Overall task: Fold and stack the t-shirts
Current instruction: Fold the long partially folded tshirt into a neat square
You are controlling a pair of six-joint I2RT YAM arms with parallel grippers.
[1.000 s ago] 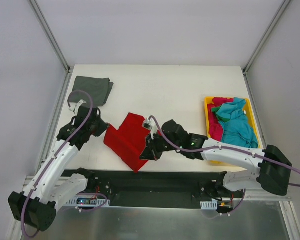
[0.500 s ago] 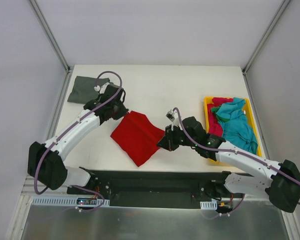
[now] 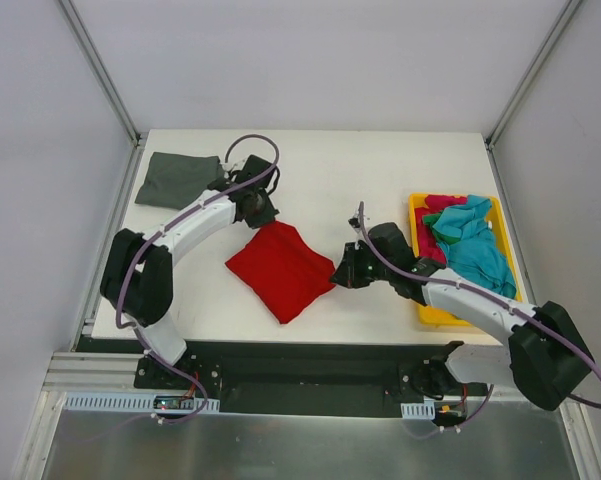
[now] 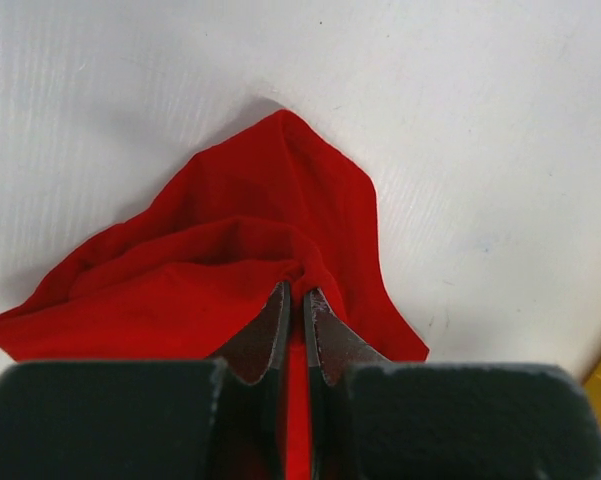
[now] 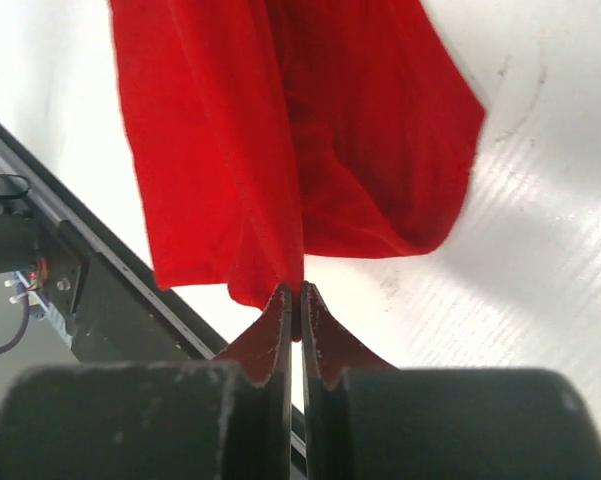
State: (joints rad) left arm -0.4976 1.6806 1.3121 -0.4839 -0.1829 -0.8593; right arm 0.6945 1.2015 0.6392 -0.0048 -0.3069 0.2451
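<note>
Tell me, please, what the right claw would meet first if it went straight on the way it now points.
The red t-shirt: the right claw is shut on its near corner, and the rest of the cloth lies directly ahead, probably resting on the table; depth is unclear.

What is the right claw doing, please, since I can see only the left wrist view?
Observer: The right claw is shut on the edge of the red t-shirt, opposite the left claw.
Operator: Thank you. Is any t-shirt already set aside?
Observer: Yes, a dark grey t-shirt lies at the far left corner of the table.
Operator: And the rest?
Observer: A turquoise t-shirt lies heaped on other coloured cloth in the yellow tray.
</note>
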